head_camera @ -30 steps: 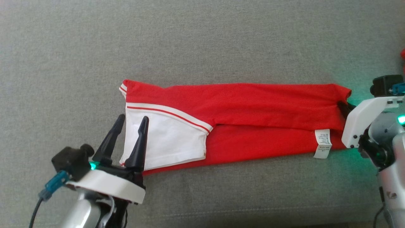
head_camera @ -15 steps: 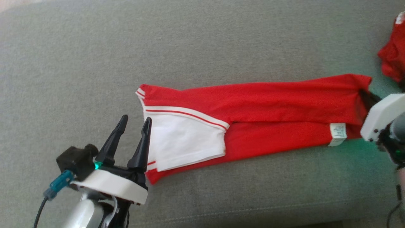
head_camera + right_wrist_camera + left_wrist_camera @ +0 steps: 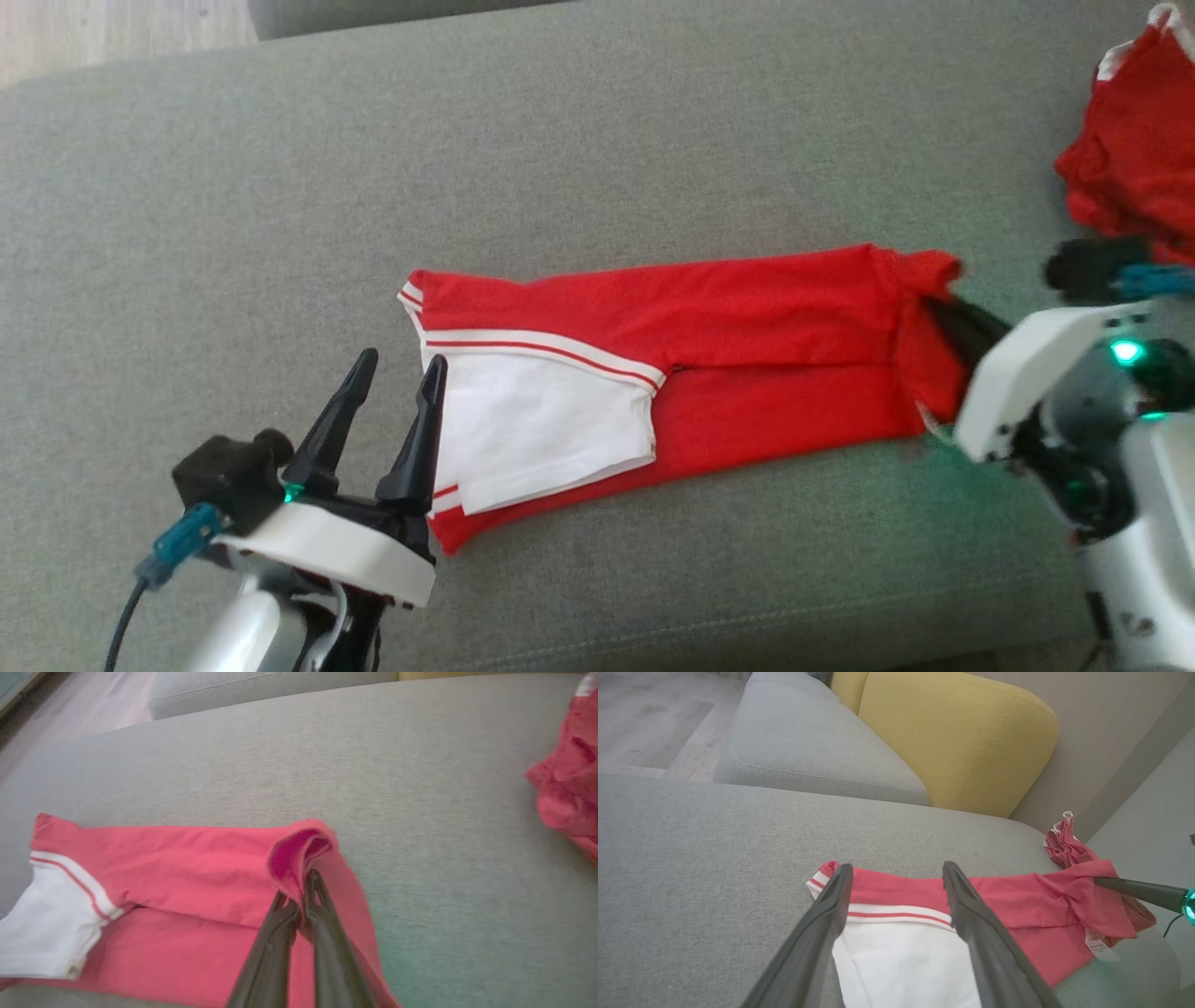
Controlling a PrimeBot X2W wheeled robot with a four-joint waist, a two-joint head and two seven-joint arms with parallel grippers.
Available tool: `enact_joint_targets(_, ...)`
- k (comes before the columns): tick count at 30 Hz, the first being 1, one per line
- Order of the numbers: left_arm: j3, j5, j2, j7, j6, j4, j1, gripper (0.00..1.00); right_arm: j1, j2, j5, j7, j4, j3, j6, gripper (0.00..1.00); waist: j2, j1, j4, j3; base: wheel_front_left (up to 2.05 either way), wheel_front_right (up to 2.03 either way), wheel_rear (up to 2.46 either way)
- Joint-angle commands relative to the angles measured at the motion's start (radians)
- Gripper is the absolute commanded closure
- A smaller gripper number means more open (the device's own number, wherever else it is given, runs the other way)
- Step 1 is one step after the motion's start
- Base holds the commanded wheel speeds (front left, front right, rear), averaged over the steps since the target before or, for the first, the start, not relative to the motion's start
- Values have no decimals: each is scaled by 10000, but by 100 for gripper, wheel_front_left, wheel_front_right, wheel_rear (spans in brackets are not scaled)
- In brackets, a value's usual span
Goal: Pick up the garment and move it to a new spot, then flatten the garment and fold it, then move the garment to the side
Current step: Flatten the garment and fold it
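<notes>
The long red knit garment with a white sleeve panel (image 3: 747,373) lies stretched along the middle of the grey fabric sofa seat cushion (image 3: 653,140), its length parallel to the cushion's front edge and nearer that edge than the back. Both of my pincers are at it, one at each end.

My right pincer (image 3: 948,317) is clamped tight on the garment's right end. In my right wrist view the two dark fingers are pressed together (image 3: 310,879) with the red hem curled over their tips, so that end is raised off the cushion and doubled back over the flat part. A white care label (image 3: 1097,947) hangs under the lifted flap.

My left pincer (image 3: 401,357) stands with its fingers wide apart and holds nothing. It sits at the garment's left end, toward the cushion's front edge. One finger lines up with the edge of the white sleeve panel (image 3: 532,420) and the other is over bare cushion just beside it. I cannot tell whether either tip touches the cloth. From my left wrist the fingers (image 3: 897,867) frame the striped white-and-red cuff.

A second, crumpled red garment (image 3: 1130,159) lies at the cushion's far right corner, apart from mine. A yellow back cushion (image 3: 962,737) stands behind the seat.
</notes>
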Motion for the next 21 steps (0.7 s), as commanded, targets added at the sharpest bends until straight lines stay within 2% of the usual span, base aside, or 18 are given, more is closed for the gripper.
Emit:
enact_joint_targets(1, 297, -56, 180, -44, 12, -236, -306, 0, -135, -35, 125, -27, -530, 341, 65, 100, 0, 0, 38, -104, 0, 0, 0)
enact_joint_targets(11, 162, -177, 112, -53, -64, 21, -244, 0, -510, 954, 1064, -535, -950, 2455, 65, 100, 0, 0, 580, -590, 0, 0, 0)
enact_joint_targets(17, 81, -88, 105, -102, -34, 105, -249, 0, -911, 1811, 1462, -1063, -493, 3254, 65, 100, 0, 0, 1108, -700, 0, 0, 0)
enact_joint_targets(21, -11, 36, 92, -147, -6, 187, -268, 0, -1217, 2163, 1689, -1422, 37, 3677, 65, 100, 0, 0, 1506, -715, 0, 0, 0)
